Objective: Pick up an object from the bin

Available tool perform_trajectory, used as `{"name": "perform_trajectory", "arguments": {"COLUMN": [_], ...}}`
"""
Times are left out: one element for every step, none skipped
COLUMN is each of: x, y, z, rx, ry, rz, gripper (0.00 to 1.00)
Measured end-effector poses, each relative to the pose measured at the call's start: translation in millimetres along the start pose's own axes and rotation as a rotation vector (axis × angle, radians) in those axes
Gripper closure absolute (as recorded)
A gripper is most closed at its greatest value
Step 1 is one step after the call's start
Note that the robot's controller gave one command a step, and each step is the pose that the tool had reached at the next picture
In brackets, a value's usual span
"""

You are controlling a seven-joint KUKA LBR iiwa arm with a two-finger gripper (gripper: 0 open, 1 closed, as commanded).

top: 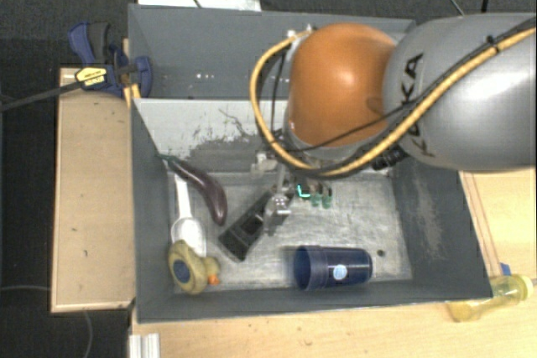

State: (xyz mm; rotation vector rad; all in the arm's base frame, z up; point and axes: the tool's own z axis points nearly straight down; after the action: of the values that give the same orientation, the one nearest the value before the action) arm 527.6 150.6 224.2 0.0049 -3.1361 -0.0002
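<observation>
Closest to you, along the near edge of the bin (pixel 252 306), a dark blue cup (pixel 331 267) lies on its side, right of the middle. In the near left corner sits an olive-yellow toy duck (pixel 189 268). It touches the near end of a white spoon (pixel 186 218) that runs back along the left edge.

Just beyond the cup, toward the bin's middle, a black block (pixel 245 233) lies slanted, its near end pointing to the near left corner. The tool (pixel 279 210) is down at the block's far right end, right against it. You cannot tell whether the tool is wide, narrow or gripping, since the view does not show that.

Left of the block and a little farther back, a dark purple curved thing (pixel 210 190) lies beside the white spoon. Over the far half of the bin, the orange cover (pixel 336 84) of the wrist hangs above the tool, looped by yellow-and-black cables (pixel 267 109). The grey arm (pixel 470 105) reaches in across the right edge.
</observation>
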Motion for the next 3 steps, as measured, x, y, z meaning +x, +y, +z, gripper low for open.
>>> {"name": "perform_trajectory", "arguments": {"x": [-1.7, -1.0, 4.2], "y": [-1, -2, -38], "z": [-4, -3, 23], "rx": [-0.001, -0.002, 0.005], "ry": [-0.008, -0.009, 0.006], "rz": [0.004, 0.004, -0.008], "gripper": [0.00, 0.00, 0.00]}}
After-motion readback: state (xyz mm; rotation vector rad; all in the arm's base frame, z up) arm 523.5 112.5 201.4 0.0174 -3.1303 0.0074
